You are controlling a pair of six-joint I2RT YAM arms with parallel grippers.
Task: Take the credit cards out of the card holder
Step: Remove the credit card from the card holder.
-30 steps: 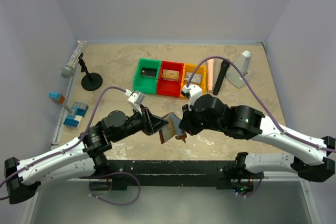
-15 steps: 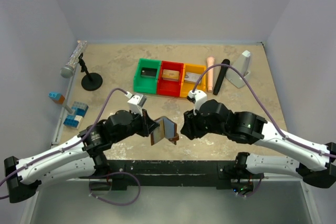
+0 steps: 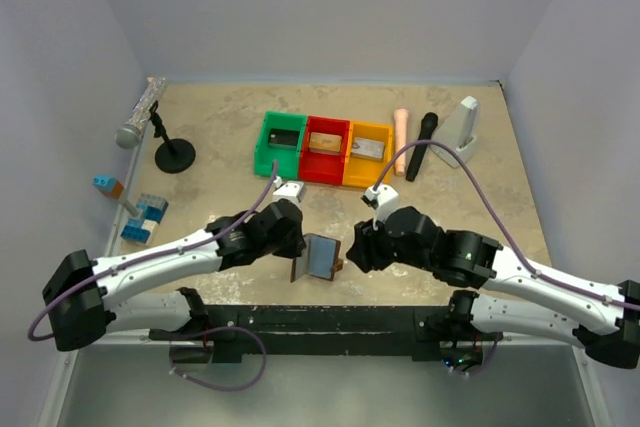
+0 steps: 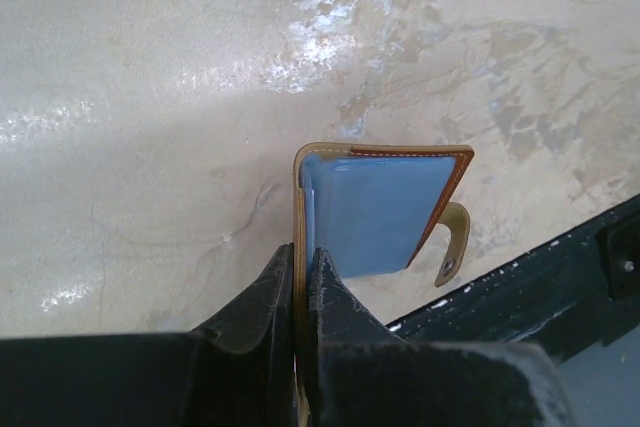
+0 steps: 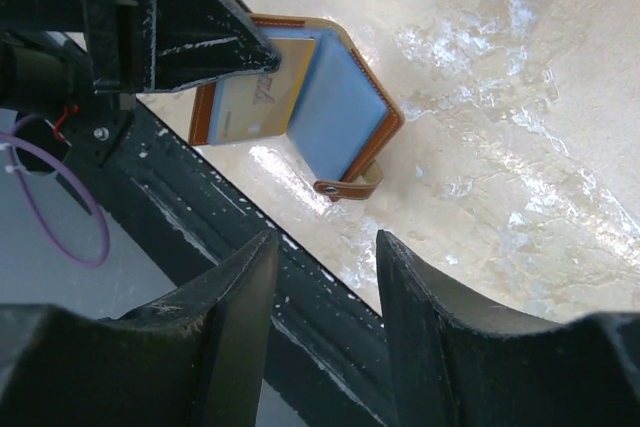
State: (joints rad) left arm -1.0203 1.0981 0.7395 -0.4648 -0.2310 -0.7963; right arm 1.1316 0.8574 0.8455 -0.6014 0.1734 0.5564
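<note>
Pinching one brown flap, the left gripper is clamped on the card holder, which hangs open low over the bench. A tan-gold credit card sits in the holder's pocket. Just beside the holder, the right gripper has its jaws apart.

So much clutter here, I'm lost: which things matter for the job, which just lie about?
Job: card holder, pinched by left gripper; card inside it; open right gripper; bins, seemingly holding cards.
Lying about: microphone, blocks, pink tube, black pen, white stand.
</note>
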